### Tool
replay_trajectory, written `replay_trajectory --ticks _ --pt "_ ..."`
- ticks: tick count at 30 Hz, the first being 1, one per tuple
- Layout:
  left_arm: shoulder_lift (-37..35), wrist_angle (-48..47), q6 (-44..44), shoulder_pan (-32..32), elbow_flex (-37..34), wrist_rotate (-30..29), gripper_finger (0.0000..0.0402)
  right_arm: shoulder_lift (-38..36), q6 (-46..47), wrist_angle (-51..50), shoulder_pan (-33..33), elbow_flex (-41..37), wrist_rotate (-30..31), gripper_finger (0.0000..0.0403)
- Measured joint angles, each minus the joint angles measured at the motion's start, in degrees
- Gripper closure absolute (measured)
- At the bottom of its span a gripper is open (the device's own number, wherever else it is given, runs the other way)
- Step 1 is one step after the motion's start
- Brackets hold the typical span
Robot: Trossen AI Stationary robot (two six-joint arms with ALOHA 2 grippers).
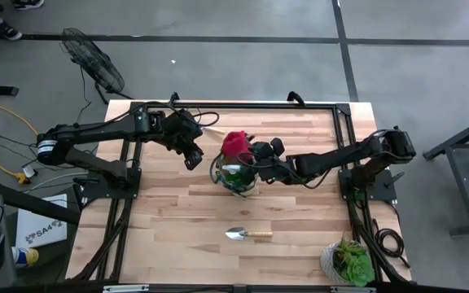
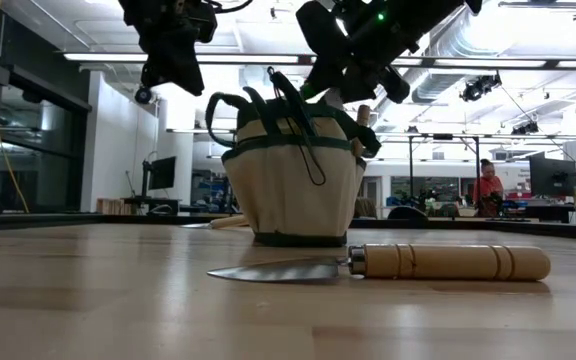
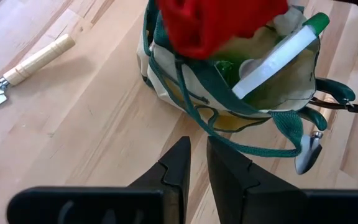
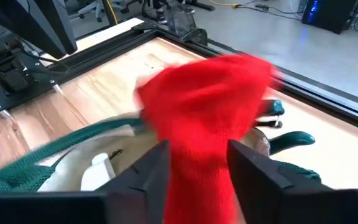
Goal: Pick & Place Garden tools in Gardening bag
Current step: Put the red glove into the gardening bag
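Right gripper (image 4: 194, 171) is hovering right over the bag (image 1: 236, 172) mouth, with the red piece (image 4: 207, 106) between its fingers. It's sitting that high so the piece goes straight down into the opening, not onto the rim. In the right wrist view the jaws are standing apart, with the red fabric filling the gap. Can't tell whether they're gripping it or letting go; my read is a drop in progress.

The red piece is directly above the bag's opening, partly covering it in the high view and left wrist view. A white tool with a green end (image 3: 278, 53) is lying inside the bag, leaning on the far rim. A dark-handled tool (image 3: 328, 102) is poking out at the bag's side.

Left gripper (image 3: 194, 168) is waiting just beside the bag, on the side away from the right arm. Fingers nearly together, holding nothing. It's pointing down at bare table next to the bag's base, apart from the fabric, probably parked clear so it isn't blocking the drop.

One trowel (image 1: 248, 234) is lying flat on the table, well apart from both grippers, on the near side of the bag, not yet bagged. Potted plant (image 1: 348, 262) is sitting at the table corner, out of the way.

Bag is standing upright, handles flopping loose.
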Motion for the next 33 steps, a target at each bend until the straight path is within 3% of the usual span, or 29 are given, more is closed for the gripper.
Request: replay_trajectory --ticks 7,17,24,30,33 --pt "0.0 0.0 -0.1 0.0 0.0 0.0 0.0351 -0.2 -2.3 0.1 0.0 0.0 -3.1 0.0204" --pt "0.0 0.0 -0.4 0.0 0.0 0.0 0.0351 -1.9 -6.6 4.9 0.0 0.0 -3.8 0.0218" --pt "0.0 0.0 -0.5 0.0 0.0 0.0 0.0351 -6.8 -8.6 5.8 -1.3 0.0 -2.8 0.0275" --pt "0.0 0.0 -0.7 0.0 0.0 -0.2 0.0351 -8.3 -2.4 6.3 -6.4 0.0 -15.5 0.0387" --pt "0.0 0.0 -0.8 0.0 0.0 -0.3 0.0351 -8.3 1.5 5.8 -8.9 0.0 -19.6 0.0397"
